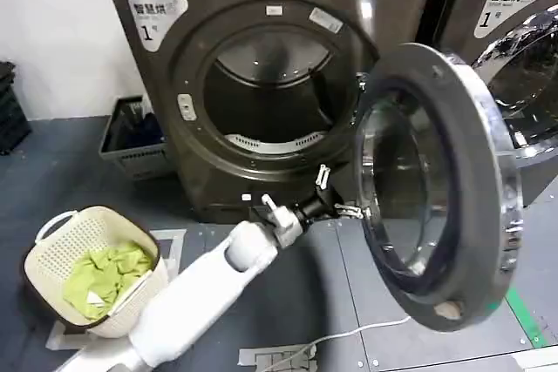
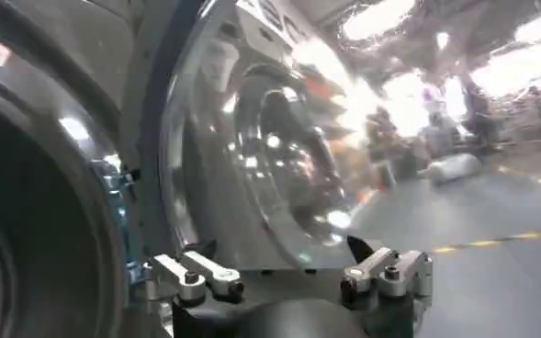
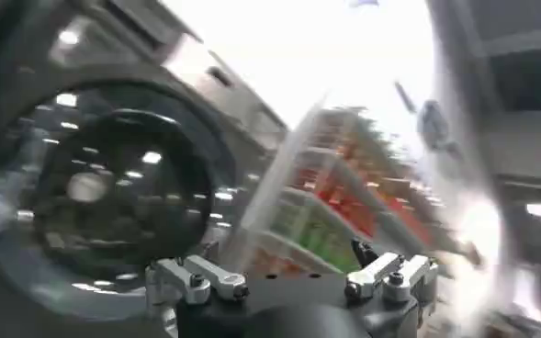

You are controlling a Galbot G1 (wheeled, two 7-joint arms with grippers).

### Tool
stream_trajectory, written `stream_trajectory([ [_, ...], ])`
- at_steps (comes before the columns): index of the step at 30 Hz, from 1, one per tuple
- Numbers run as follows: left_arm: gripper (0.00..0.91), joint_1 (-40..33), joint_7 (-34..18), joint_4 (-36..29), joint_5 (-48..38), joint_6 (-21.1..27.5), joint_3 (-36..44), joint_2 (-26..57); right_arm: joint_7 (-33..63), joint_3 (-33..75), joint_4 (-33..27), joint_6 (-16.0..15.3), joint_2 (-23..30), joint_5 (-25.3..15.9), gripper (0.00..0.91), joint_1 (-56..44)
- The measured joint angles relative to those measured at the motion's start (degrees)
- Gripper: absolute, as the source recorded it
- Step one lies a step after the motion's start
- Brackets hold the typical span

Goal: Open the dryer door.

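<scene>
The dark grey dryer (image 1: 270, 84) stands in front of me with its round door (image 1: 436, 180) swung wide to the right, leaving the drum mouth uncovered. My left arm reaches from the lower left, and its gripper (image 1: 340, 195) sits at the inner rim of the door near the hinge side, low down. In the left wrist view the door's glass bowl (image 2: 279, 156) is close ahead and the left gripper (image 2: 279, 253) is open with nothing between its fingers. The right gripper (image 3: 286, 253) is open and holds nothing, facing a round machine window (image 3: 95, 193).
A white laundry basket (image 1: 91, 272) with green cloth stands on the floor at the left. A dark crate (image 1: 131, 132) sits beside the dryer. A second machine (image 1: 514, 41) stands right behind the open door. A white cable (image 1: 349, 333) lies on the floor.
</scene>
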Motion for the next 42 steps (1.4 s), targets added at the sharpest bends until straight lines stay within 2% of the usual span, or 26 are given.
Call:
stream_trajectory([
  [2, 0.907, -0.8, -0.3, 1.1, 0.1, 0.1, 0.5, -1.1, 1.9, 0.8, -0.1, -0.4, 1.4, -1.5, 0.907, 0.3],
  [12, 0.907, -4.2, -1.7, 6.7, 1.0, 1.2, 1.6, -6.6, 15.0, 2.9, -1.1, -5.0, 1.4, -6.9, 0.907, 2.6],
  [18, 0.907, -4.8, -2.0, 9.0, 1.8, 2.0, 1.8, -9.8, 24.5, 5.7, -3.3, -10.5, 1.4, -9.5, 0.907, 4.2],
  [23, 0.907, -4.9, -2.2, 10.6, 2.4, 2.2, 2.2, -11.9, 30.7, 9.2, -6.1, -15.2, 1.4, -14.6, 0.907, 4.7],
  [29, 0.907, -4.9, -3.1, 11.9, 3.3, 2.8, 2.4, -13.9, 37.1, 12.0, -10.3, -17.3, 1.4, -21.9, 0.907, 5.5],
  [32, 0.907, -5.0, -3.3, 12.5, 3.4, 3.1, 2.4, -14.8, 39.2, 13.0, -12.2, -17.4, 1.4, -24.0, 0.907, 5.6],
  [42, 0.907, -5.8, -6.3, 14.0, 3.9, 5.0, 3.0, -17.6, 40.6, 14.2, -13.2, -17.0, 1.4, -25.4, 0.907, 5.8],
])
